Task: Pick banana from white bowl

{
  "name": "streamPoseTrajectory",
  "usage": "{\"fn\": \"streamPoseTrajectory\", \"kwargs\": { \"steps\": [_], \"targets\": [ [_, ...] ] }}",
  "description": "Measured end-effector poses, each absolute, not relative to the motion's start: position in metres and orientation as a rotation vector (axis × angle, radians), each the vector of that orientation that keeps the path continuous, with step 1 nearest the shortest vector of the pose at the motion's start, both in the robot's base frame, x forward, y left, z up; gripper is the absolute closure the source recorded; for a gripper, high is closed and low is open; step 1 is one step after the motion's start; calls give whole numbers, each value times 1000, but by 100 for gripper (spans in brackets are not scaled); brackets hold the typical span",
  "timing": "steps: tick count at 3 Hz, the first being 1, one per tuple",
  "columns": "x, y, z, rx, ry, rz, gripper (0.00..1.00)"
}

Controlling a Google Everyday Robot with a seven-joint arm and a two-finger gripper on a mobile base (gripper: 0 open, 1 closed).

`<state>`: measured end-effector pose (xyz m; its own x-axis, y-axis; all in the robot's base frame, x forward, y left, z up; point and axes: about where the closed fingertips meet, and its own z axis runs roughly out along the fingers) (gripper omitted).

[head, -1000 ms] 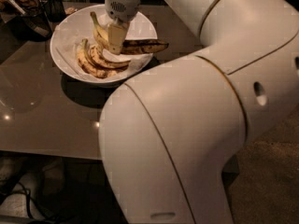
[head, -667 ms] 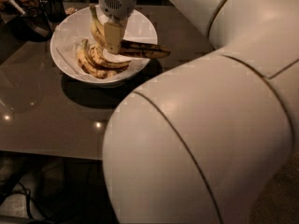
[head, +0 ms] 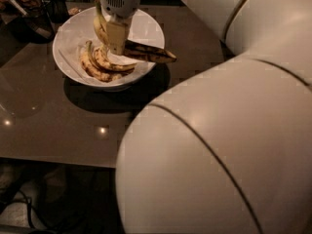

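Observation:
The white bowl point(head: 73, 33) stands at the back of a dark glossy table point(head: 44, 126). In it lies the banana point(head: 100, 62), a blotched yellow bunch fanned out. One fruit pokes over the right rim point(head: 153, 56) with one end and points up beside the gripper with the other. My gripper point(head: 117, 40) comes straight down from the top into the bowl, its pale fingers shut around the middle of that single fruit. The lower fruits seem to rest on the bowl's floor.
Dark glass containers point(head: 41, 13) stand at the table's back left, close to the bowl. My own large white arm links point(head: 219, 145) fill the right and lower part of the view. The table's front edge point(head: 58, 161) runs across the lower left, with cables on the floor below.
The gripper has shifted slightly left over the bowl and keeps hold of the single banana. The big arm link has shifted slightly right in the foreground. The bowl has not moved.

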<state>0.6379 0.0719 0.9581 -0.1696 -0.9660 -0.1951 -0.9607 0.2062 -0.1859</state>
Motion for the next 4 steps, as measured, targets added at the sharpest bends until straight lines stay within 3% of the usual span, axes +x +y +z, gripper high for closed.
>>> {"fn": "streamPoseTrajectory", "kwargs": {
  "steps": [3,4],
  "targets": [
    [601,66,983,-1789,2198,-170,100],
    [558,60,994,-1765,2209,-178,100]
  ]
}}
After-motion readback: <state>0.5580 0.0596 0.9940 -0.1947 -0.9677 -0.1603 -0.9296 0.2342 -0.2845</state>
